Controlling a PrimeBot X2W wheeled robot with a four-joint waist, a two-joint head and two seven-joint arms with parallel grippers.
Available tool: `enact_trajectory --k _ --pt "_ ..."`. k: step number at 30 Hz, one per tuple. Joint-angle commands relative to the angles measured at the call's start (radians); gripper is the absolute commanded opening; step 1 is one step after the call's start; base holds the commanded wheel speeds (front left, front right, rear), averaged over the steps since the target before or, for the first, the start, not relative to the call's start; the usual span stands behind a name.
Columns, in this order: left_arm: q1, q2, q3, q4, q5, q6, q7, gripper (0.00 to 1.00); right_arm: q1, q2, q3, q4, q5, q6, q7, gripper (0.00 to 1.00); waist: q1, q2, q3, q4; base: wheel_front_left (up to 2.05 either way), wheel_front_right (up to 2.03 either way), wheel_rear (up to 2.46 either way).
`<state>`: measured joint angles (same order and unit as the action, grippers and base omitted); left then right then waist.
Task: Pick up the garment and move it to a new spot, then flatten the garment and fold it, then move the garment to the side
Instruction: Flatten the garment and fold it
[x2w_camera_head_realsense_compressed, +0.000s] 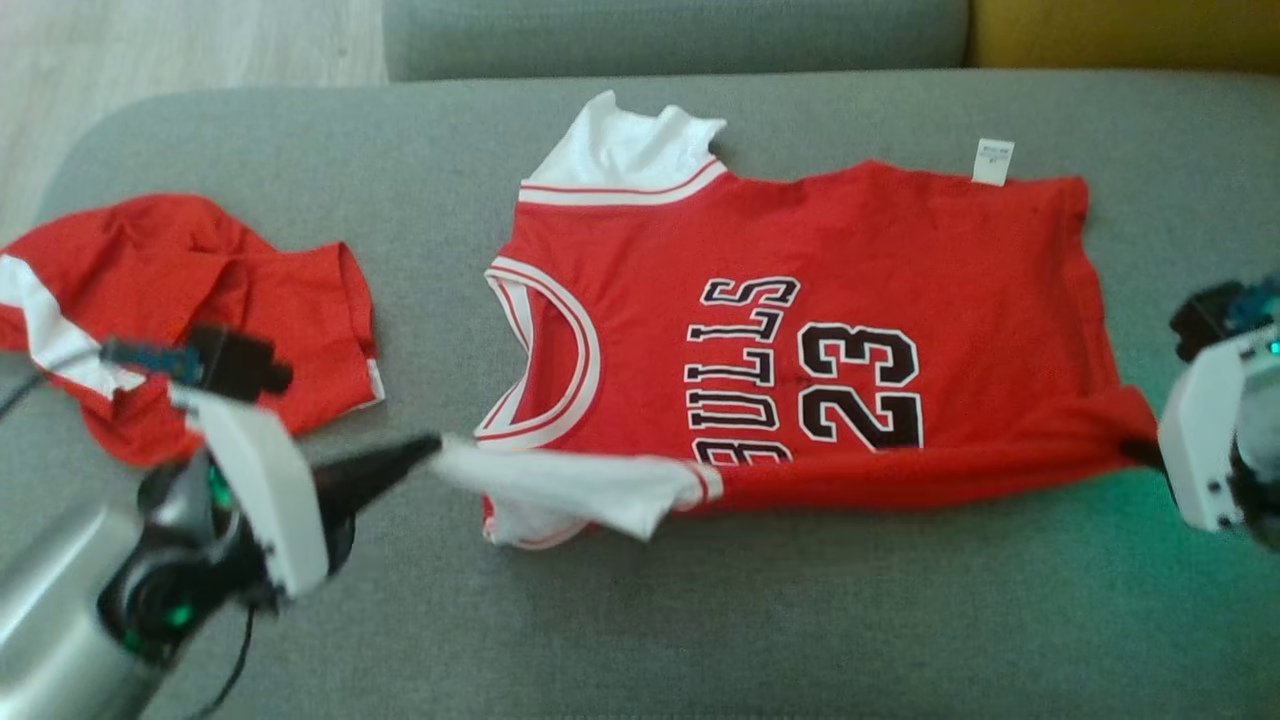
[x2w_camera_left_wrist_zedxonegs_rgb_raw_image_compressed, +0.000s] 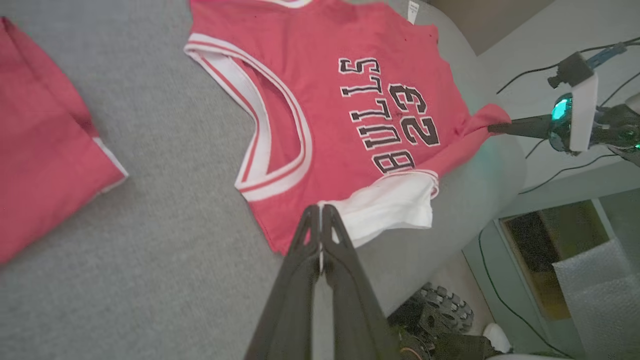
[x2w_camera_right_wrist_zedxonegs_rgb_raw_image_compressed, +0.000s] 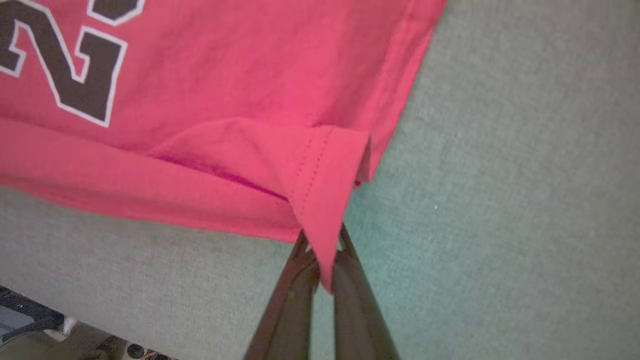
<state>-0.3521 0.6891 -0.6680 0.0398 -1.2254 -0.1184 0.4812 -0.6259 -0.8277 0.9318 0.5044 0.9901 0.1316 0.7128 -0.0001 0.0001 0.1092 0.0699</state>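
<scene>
Far left of the head view: a second red garment (x2w_camera_head_realsense_compressed: 200, 300), white-trimmed and rumpled, lies on the grey sofa (x2w_camera_head_realsense_compressed: 700, 620), apart from the work. Lower left: the left end effector (x2w_camera_head_realsense_compressed: 432, 447) is clenched on the tip of the jersey's white sleeve (x2w_camera_head_realsense_compressed: 570, 485), which is drawn out taut toward it. Centre: the jersey (x2w_camera_head_realsense_compressed: 850, 240), red and lettered BULLS 23, is spread face-up and sideways on the sofa. Its neckline points to frame left and its hem to frame right, with a white label (x2w_camera_head_realsense_compressed: 993, 160) at the upper right edge. The far sleeve is bunched at the top, and the near edge is rolled into a long ridge between the two grips. Right edge: the right end effector (x2w_camera_right_wrist_zedxonegs_rgb_raw_image_compressed: 322, 239) is clenched on the near hem corner (x2w_camera_right_wrist_zedxonegs_rgb_raw_image_compressed: 325, 170), with the stitched hem pinched between its fingers. Handling, as judged: a light, thin, limp knit with no stiffness, so it sags and rolls wherever unsupported and keeps its shape only under tension. It will likely slide easily over the sofa cloth. It is best held at seamed edges (cuff, hem corners, shoulders), where doubled cloth gives bite. Use two holds well apart and pull evenly, or it may skew or slip.
</scene>
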Motion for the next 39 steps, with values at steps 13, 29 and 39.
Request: enact_trajectory --k 13,29,39 --pt "-0.334 -0.100 0.028 0.199 0.116 0.001 -0.014 0.00 -0.160 0.060 0.006 0.090 -0.044 -0.001 -0.054 0.00 0.0001 -0.0001 0.108 -0.031 0.00 0.00 0.00" --pt "-0.388 -0.263 0.140 0.406 0.240 0.064 -0.510 1.00 -0.177 0.206 -0.176 0.222 -0.022 -0.001 -0.596 1.00 0.0001 -0.0001 0.110 -0.038 0.00 0.00 0.00" --pt "-0.215 -0.363 0.212 0.353 0.401 0.116 -0.742 1.00 -0.055 0.275 -0.307 0.201 -0.126 -0.001 -0.963 1.00 0.0001 -0.0001 -0.004 -0.020 0.00 0.00 0.00"
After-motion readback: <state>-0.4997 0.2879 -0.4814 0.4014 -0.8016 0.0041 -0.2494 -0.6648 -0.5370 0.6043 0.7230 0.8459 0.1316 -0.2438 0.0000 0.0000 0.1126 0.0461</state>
